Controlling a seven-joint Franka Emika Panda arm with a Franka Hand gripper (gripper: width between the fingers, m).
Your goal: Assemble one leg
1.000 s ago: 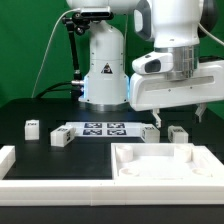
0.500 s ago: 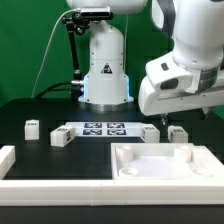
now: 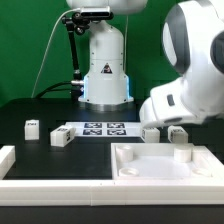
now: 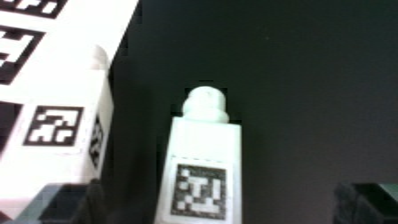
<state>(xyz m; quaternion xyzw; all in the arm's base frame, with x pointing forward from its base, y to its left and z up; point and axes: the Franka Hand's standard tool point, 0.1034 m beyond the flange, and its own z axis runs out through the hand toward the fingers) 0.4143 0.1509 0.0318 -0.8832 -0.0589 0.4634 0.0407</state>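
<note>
On the black table [image 4: 302, 90] lies the white, round-tipped, tagged leg [image 4: 205, 150].

The Panda arm [image 3: 195, 45] leans in low at the exterior view's right, its white wrist housing [image 3: 185, 103] tilted. Its base [image 3: 104, 65] stands far, at centre. The gripper [image 4: 205, 205] points well aslant, its blurred fingertips [image 4: 39, 205] spread wide apart.

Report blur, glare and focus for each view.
Exterior view: the arm, close to the camera, looks soft and smeared, while the marker board behind it is sharp. Wrist view: the leg is slightly soft with its tag readable, and the marker board's white glares against the black table.
</note>
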